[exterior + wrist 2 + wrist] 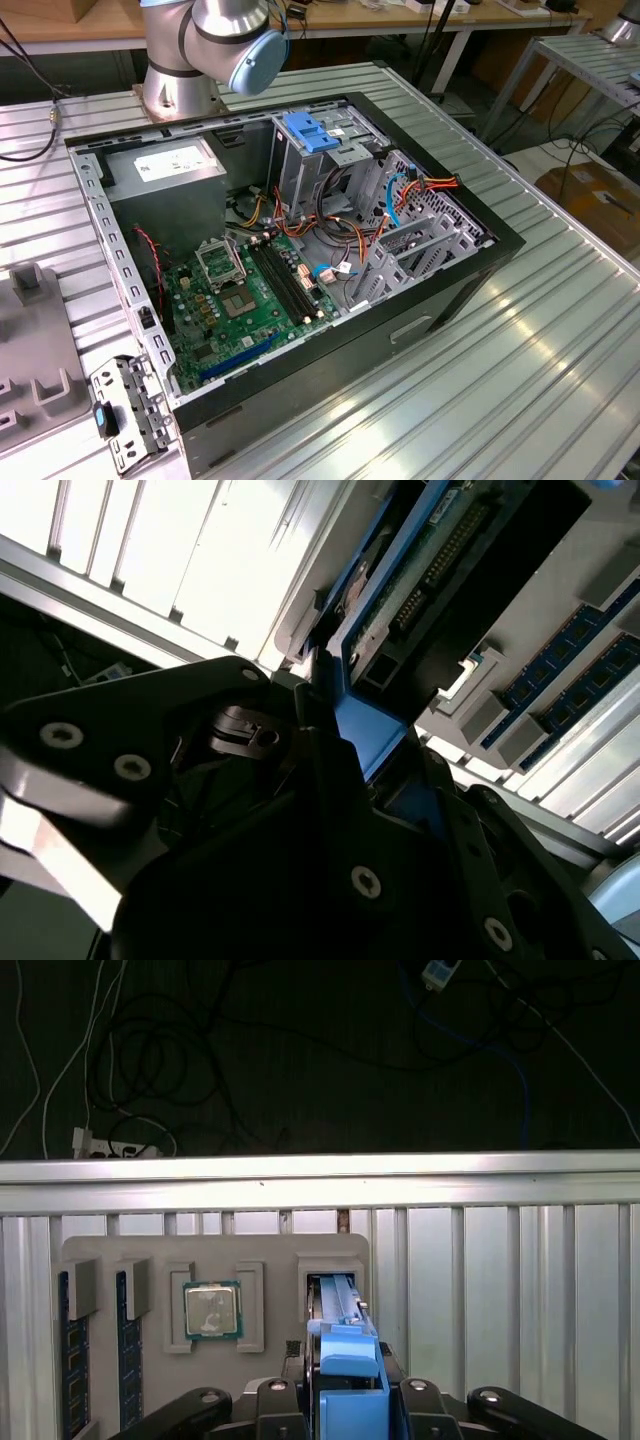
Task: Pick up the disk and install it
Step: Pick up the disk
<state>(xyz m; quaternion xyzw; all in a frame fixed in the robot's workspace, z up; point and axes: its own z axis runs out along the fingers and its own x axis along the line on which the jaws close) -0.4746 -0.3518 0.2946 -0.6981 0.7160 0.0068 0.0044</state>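
The disk [342,1332] stands on edge in a slot of a grey holder tray [150,1250], its blue plastic rail facing the camera. In the second wrist view the disk [425,565] shows its green circuit-board side and a blue rail. My gripper [345,1395] sits over it, with a black finger pressed against each side of the blue rail, shut on the disk. In the second wrist view the gripper [350,750] clamps the same blue rail. The open computer case [480,225] lies on the ribbed table, with its grey drive cage [315,150] topped in blue plastic.
The holder tray also carries a processor chip [211,1310] and memory sticks [70,1360]. Inside the case are a grey power-supply box [165,170], a green motherboard [245,290] and loose cables [400,195]. The arm's base [190,60] stands behind the case. A bracket [125,410] lies beside it.
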